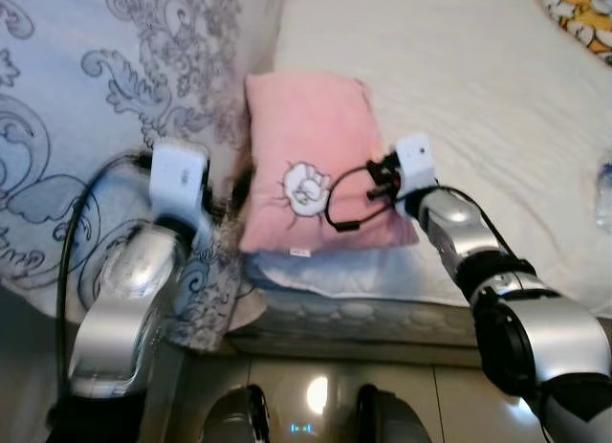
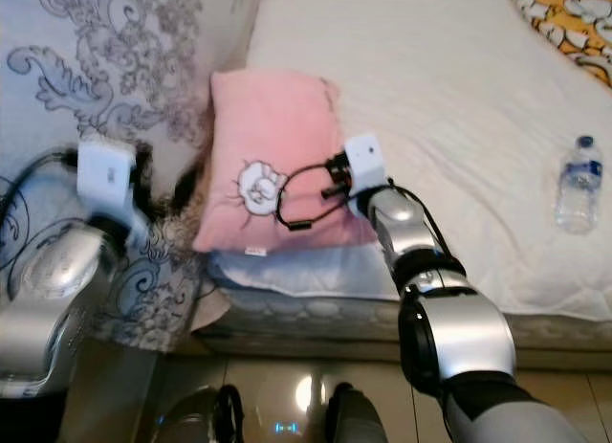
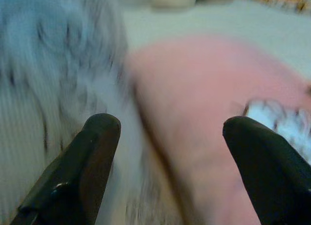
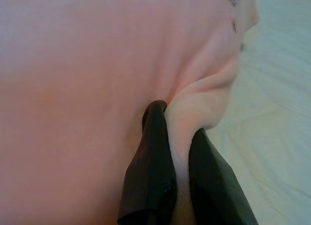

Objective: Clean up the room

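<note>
right wrist view has the right gripper (image 4: 180, 137) pinched on a fold at the edge of the pink pillow (image 1: 311, 166), which lies lengthwise at the bed's (image 1: 459, 89) near edge, while the left gripper (image 3: 170, 132), spread wide and empty, faces its opposite side.

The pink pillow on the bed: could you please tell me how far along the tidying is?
Nothing looks put away yet. In hand: the right gripper has pinched a fold of the pink pillow, and the left gripper hovers open beside it, by the patterned blanket. Left: placing the pillow and clearing the water bottle.
</note>
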Available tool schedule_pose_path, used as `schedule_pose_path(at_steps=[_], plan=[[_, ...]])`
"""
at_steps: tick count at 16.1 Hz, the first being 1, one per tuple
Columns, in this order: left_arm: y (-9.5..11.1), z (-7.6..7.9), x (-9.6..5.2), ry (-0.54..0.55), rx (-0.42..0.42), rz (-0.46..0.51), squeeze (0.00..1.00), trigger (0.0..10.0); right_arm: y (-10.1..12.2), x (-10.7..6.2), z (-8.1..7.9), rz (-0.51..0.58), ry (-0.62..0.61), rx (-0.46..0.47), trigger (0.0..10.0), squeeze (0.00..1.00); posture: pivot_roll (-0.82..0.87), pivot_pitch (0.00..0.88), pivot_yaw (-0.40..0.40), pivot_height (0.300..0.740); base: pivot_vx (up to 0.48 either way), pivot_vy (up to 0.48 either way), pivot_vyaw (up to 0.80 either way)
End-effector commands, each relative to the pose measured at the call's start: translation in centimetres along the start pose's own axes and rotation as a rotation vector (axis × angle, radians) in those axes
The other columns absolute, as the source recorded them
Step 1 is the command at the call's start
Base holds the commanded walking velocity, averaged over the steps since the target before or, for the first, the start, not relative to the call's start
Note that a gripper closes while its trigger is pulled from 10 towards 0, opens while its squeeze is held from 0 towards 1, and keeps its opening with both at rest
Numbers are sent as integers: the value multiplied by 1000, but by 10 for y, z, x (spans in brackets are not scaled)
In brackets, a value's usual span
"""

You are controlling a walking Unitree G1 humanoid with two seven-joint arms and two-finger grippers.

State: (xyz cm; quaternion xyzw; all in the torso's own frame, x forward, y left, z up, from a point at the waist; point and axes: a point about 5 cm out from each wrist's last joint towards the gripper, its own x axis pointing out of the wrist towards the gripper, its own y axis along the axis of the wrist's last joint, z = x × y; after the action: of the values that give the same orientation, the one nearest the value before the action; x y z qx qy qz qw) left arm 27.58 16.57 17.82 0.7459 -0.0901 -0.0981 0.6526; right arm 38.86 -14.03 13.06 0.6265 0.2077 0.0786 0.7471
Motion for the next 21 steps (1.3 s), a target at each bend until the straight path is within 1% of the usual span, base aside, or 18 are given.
schedule_pose_path(at_steps=[1,2,3,4,5,6,7,8,9,10,11,13,14,16,18,21], plan=[[5,4,-4,-34,6,5,1000,10000,1,0,2,9,-11,4,10000,0,-16,166,32,740,0,0,0],[8,2,-12,-32,24,-10,1000,10000,1,1,0,21,-47,69,10000,0,-2,158,32,740,0,0,0],[13,3,-13,-35,14,3,1000,10000,-1,2,-4,23,-68,128,10000,0,2,151,30,740,0,0,0],[17,5,-13,-42,-4,13,82,10000,-4,3,-7,19,-83,180,10000,0,2,145,30,740,0,0,0],[17,9,-13,-53,-13,11,0,10000,-7,4,-11,10,-87,199,10000,0,4,139,30,740,0,0,0],[18,17,-13,-72,-31,14,0,10000,-10,5,-16,1,-88,218,10000,0,4,133,30,740,0,0,0],[19,26,-15,-94,-57,18,0,10000,-12,6,-19,-5,-107,282,10000,0,5,124,28,740,0,0,0],[20,34,-16,-118,-74,18,0,10000,-14,6,-19,-8,-122,318,10000,0,7,117,28,740,0,0,0],[20,37,-17,-126,-79,14,0,10000,-15,5,-18,-13,-130,320,10000,0,7,109,26,740,0,0,0],[19,39,-18,-131,-79,11,0,10000,-17,4,-17,-19,-147,351,10000,0,7,104,25,740,0,0,0],[20,40,-17,-135,-83,12,0,10000,-20,4,-15,-21,-177,432,10000,0,5,96,22,740,0,0,0],[22,39,-15,-132,-78,16,0,10000,-25,2,-15,-37,-213,523,10000,0,3,91,27,740,0,0,0],[23,39,-13,-138,-59,19,0,10000,-30,2,-17,-54,-227,532,10000,1000,5,94,28,740,0,0,0],[21,41,-12,-140,-53,13,0,10000,-28,2,-16,-48,-249,520,10000,1000,5,97,29,740,0,0,0],[16,45,-11,-144,-42,1,0,10000,-15,5,-14,12,-281,533,10000,1000,-3,102,29,740,0,0,0],[13,43,-9,-139,-33,-6,0,10000,-10,6,-13,44,-294,528,10000,1000,-13,97,32,740,0,0,0]])
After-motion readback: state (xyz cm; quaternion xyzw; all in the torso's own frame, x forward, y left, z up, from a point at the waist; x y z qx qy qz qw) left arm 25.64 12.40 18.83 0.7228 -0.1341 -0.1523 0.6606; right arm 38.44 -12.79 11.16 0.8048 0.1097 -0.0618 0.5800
